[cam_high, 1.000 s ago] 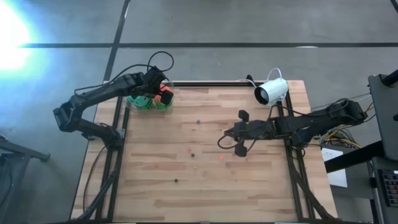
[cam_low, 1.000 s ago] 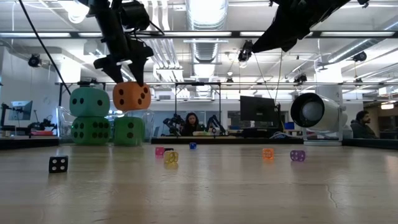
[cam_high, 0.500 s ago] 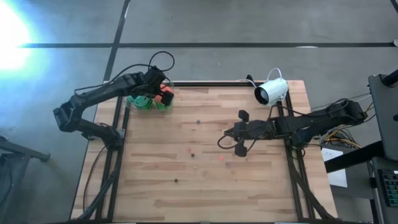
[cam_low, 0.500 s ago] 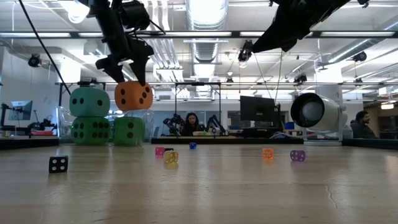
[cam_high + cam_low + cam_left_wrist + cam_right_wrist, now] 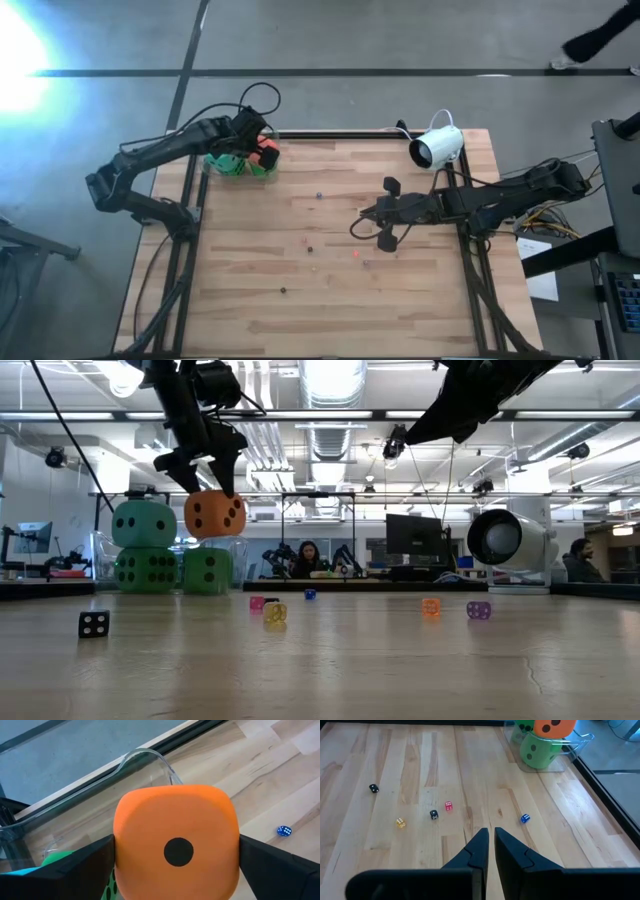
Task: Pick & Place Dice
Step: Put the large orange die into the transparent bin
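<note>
A pale wooden plank counter [image 5: 330,290] on a dark metal frame is standing on a grey concrete floor [image 5: 380,40] crossed by dark seams, with strong glare showing at one edge of the high view. At the far left corner of the counter, the left hand [image 5: 205,485] is hanging above a clear plastic tray [image 5: 580,742], its two dark fingers [image 5: 75,867] open wide at the sides of the orange-red die [image 5: 212,514] and letting it go. Below and beside it, a teal die [image 5: 143,524] is sitting on top of a bright green die [image 5: 145,569], and a second green die [image 5: 207,571] is resting just beside that stack, under the orange-red die. The right hand [image 5: 490,836] is hovering over the middle right of the counter, well apart from the dice, its fingers drawn nearly together with only a thin gap between them. Tiny coloured dice are lying scattered over the boards, among them a black one [image 5: 93,623], a yellow one [image 5: 275,613] and a blue one [image 5: 524,818]. A white camera [image 5: 436,147] is sitting near the far right corner. Beyond the counter, an open workshop is stretching away with ceiling ducts, long strip lights and monitors [image 5: 415,540], and a seated person [image 5: 307,558] is facing a screen
</note>
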